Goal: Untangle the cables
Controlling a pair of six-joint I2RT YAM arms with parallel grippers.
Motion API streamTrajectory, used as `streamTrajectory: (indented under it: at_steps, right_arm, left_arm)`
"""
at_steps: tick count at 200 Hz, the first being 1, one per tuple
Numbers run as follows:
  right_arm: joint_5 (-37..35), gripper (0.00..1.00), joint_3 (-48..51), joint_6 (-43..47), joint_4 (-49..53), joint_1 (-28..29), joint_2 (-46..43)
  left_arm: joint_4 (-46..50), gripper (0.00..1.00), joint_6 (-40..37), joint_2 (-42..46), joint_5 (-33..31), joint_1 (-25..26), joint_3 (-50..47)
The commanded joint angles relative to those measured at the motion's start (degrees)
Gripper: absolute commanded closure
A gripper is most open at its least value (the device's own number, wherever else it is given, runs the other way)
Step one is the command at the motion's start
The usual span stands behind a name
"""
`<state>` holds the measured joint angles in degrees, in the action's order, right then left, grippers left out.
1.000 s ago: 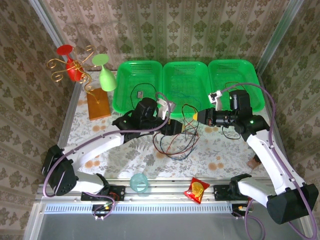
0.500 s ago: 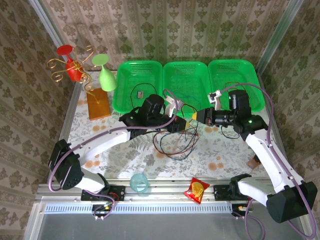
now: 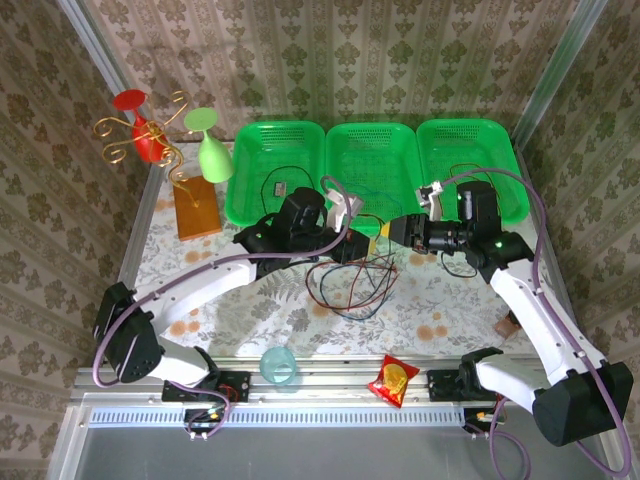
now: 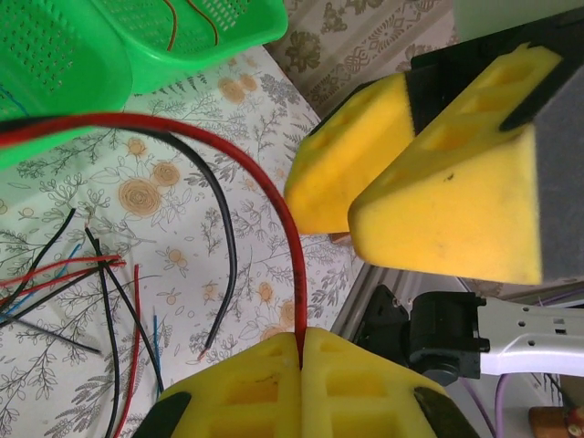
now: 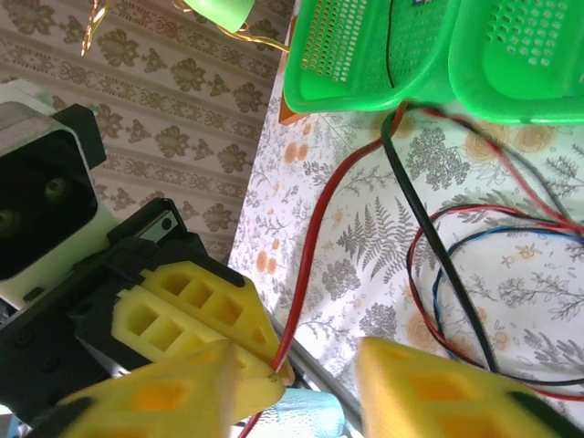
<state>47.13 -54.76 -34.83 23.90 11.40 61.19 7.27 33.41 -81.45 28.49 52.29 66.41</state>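
L tool [image 4: 301,345], shifted closer to middle basket [image 3: 372,126] vs. prev. frame, is clamped on red cable [image 4: 298,310], R tool [image 5: 315,365] fingers apart beside it, other cables [image 3: 350,290] on desk [image 3: 440,305] just in front of basket.

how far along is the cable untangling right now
Early-to-middle. A black cable already lies in the left green basket. In hand: the left gripper is shut on a red cable, the right gripper open beside it. Left: the red, black and blue tangle on the table.
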Motion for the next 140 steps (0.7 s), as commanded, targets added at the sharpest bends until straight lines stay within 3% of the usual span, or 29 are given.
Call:
streamTrajectory:
  at_steps: [1,91,140]
  right_arm:
    - [1.56,0.50,1.61,-1.89,-2.86,-0.13,-0.96]
    - [2.48,0.52,4.50,-8.91,-11.74,1.25,0.62]
    - [1.65,0.62,3.05,-10.37,-14.99,2.30,4.24]
  left_arm:
    - [-0.86,1.00,0.71,1.67,-0.43,-0.53,0.80]
    - [-1.51,1.00,1.43,0.88,0.44,-0.57,0.85]
    - [-1.55,1.00,1.48,1.03,0.45,-0.27,0.78]
